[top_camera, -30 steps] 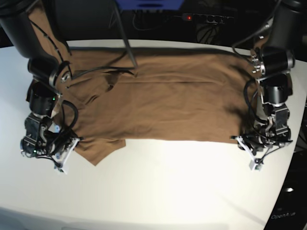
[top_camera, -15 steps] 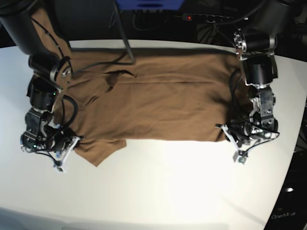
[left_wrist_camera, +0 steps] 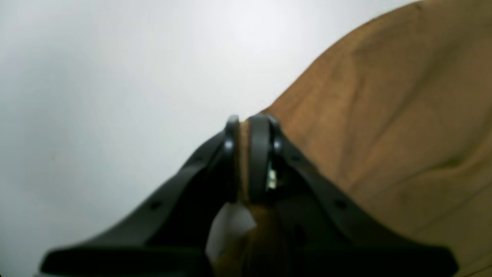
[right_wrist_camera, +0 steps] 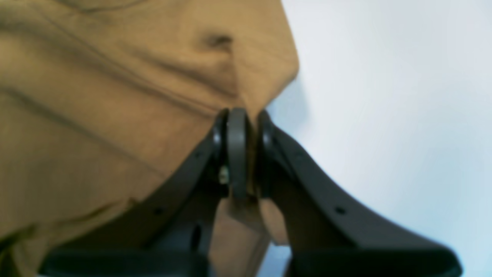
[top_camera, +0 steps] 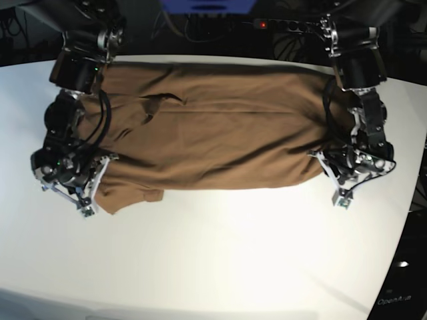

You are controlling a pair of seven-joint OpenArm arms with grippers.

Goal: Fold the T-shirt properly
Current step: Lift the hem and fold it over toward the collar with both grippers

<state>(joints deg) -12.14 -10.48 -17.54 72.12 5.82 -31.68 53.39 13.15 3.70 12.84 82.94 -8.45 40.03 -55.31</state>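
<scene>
Clamped almost shut, the left gripper pinches a thin edge of the T-shirt between its black fingers, a sliver of tan cloth showing in the narrow gap. The right gripper does likewise, its fingers nipping a corner of the same cloth beside a creased fold. In the base view each arm holds one near corner of the garment, the left gripper on that view's right and the right gripper on its left, while the T-shirt lies spread crosswise on the white tabletop, its far edge by the back of the table.

The risks, as judged from here: both holds are on little cloth, so a quick pull could slip a corner free. If the arms travel unevenly, the fold would land skewed. The loose sleeve near the right gripper looks likely to bunch under the fold.
</scene>
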